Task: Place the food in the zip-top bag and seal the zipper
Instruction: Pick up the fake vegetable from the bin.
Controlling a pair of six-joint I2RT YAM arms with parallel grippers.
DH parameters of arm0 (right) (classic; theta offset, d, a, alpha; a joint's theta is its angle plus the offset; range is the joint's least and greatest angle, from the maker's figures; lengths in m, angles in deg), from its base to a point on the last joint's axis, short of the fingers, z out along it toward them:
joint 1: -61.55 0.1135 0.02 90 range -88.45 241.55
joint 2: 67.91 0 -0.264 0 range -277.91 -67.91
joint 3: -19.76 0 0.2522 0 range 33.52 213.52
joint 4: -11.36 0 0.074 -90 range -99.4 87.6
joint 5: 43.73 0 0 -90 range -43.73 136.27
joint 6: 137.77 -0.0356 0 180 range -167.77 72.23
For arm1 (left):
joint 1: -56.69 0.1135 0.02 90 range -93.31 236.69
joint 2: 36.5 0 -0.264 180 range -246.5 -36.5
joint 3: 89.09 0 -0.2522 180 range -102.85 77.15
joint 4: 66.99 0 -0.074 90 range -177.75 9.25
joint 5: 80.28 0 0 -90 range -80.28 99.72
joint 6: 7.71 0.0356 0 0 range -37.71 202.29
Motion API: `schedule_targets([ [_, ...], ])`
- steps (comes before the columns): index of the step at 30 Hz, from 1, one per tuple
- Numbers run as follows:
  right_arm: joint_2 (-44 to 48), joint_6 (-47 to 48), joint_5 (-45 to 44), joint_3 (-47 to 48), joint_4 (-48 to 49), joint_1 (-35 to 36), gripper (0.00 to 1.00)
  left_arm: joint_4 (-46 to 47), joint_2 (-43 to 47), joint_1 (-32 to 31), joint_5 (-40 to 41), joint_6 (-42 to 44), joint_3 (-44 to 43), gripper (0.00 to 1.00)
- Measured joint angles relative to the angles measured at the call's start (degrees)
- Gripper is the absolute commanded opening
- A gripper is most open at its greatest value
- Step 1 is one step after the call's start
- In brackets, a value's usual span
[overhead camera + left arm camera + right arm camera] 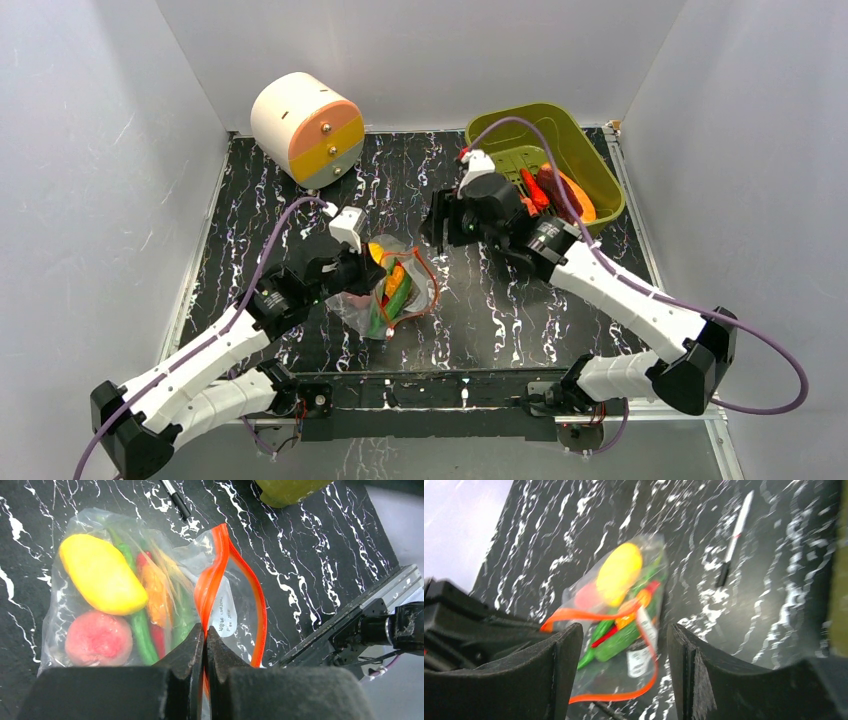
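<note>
Left gripper [205, 631] clenched tight on zipper [220, 565], pinching one lip of the orange strip. Other lip bows away, so mouth gapes. Right gripper [443, 222] spread fairly wide, nothing in it, hanging over table [500, 320] between bag [400, 290] and green tub [590, 160]. Bag's mouth is held up, left of centre. From top view, zipper runs roughly far-to-near and mouth faces right arm's side. Food already inside: yellow piece [102, 575], peach [97, 637], green pepper [142, 635] lying lengthwise, about parallel to zipper. Pen [177, 500] on table just past bag.

Clear zip-top bag [197, 555] held with mouth raised — food [102, 575] inside, orange zipper [218, 565] gaping.
</note>
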State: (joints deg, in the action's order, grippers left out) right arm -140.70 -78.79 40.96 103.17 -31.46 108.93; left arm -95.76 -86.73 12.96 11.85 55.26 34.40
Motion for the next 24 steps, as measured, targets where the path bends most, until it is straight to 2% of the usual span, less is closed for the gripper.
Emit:
schedule_targets([
  [4, -1.2, 6.7, -2.6, 5.1, -1.9, -4.4, 0.60, -0.6, 1.6, 0.0, 0.0, 3.2, 0.0, 0.00],
  [15, -13.7, 20.3, -1.9, 15.5, -7.9, -25.0, 0.60, -1.7, 2.3, 0.0, -0.1, 7.8, 0.8, 0.00],
  [24, -24.2, 27.0, 1.9, 22.4, -10.6, -35.1, 0.65, -1.2, 0.7, 0.0, -0.9, 8.0, 1.4, 0.00],
])
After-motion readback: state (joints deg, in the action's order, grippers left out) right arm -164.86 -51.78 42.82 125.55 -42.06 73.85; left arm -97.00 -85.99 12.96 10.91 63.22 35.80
